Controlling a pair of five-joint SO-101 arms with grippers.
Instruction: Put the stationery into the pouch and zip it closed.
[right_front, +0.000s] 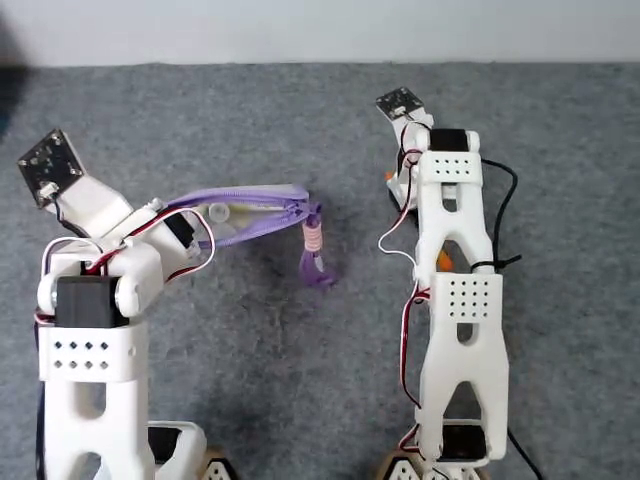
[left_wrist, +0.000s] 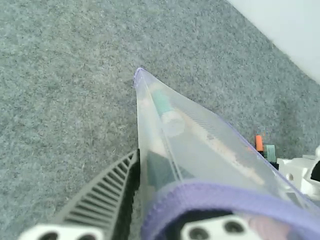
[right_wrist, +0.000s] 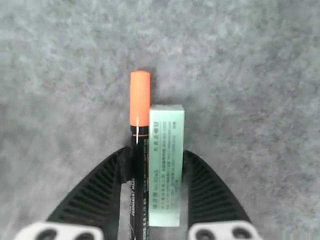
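Left tool: clamped on the left end of the pouch, at the left of the tabletop. The left wrist view shows one ribbed finger pressed against the pouch's clear wall, while the other is hidden behind the purple edge.

Pouch: clear plastic with a purple zip. It is held off the tabletop and stretches rightward from the left tool toward the middle, between the two arms.

Zip: the two purple tapes stand apart along most of the length, with a gap between them, and they meet at the right end.

Strap: a purple pull that hangs from the right end of the zip, and its tip is near the tabletop.

Pouch contents: some pieces show through the clear wall, one with a green part. They are too blurred to name.

Right tool: clamped on two things at once, at the far right of the tabletop, with the arm stretched away.

Marker: dark barrel and orange cap, with the cap sticking out past the fingertips.

Eraser: a pale green block that touches the marker along its side, and both are pinched between the fingers. I cannot tell whether they rest on the tabletop.

Tabletop: covered in grey felt-like cloth.
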